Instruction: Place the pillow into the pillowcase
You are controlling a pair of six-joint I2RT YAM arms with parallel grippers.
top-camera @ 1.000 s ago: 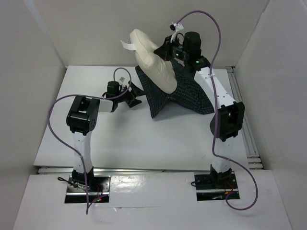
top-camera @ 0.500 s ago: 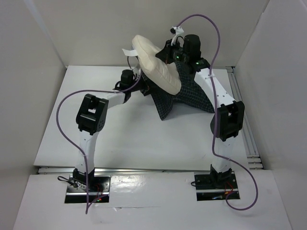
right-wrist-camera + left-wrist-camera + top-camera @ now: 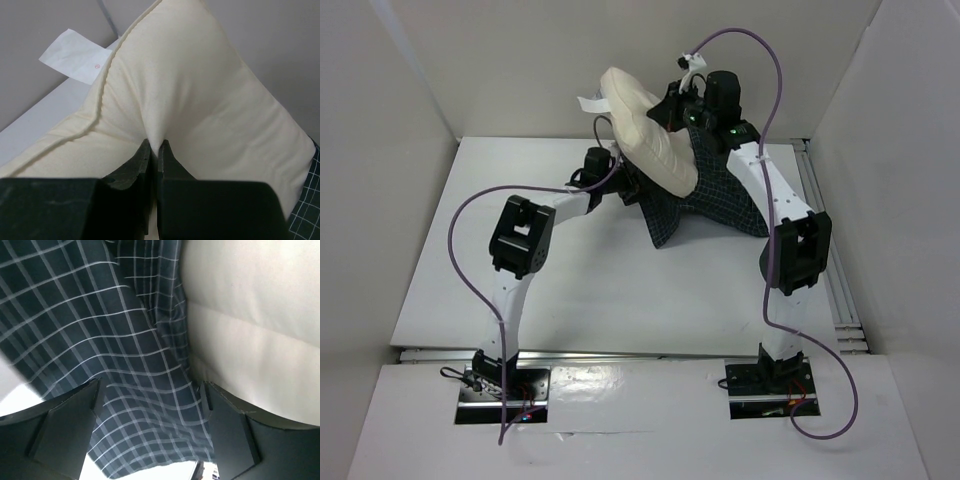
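The pillow (image 3: 645, 135) hangs raised over the pillowcase (image 3: 720, 200).
The right gripper (image 3: 154, 145) pinches a fold of the pillow above the counter (image 3: 580, 290); the left gripper (image 3: 150, 407), jaws spread wide, straddles pillowcase cloth just beneath the pillow.

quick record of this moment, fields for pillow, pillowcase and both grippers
pillow: cream, raised at its far end, lower part over the pillowcase
pillowcase: dark checked, crumpled on the table
right gripper: shut, pinching the pillow
left gripper: open, jaws either side of pillowcase cloth
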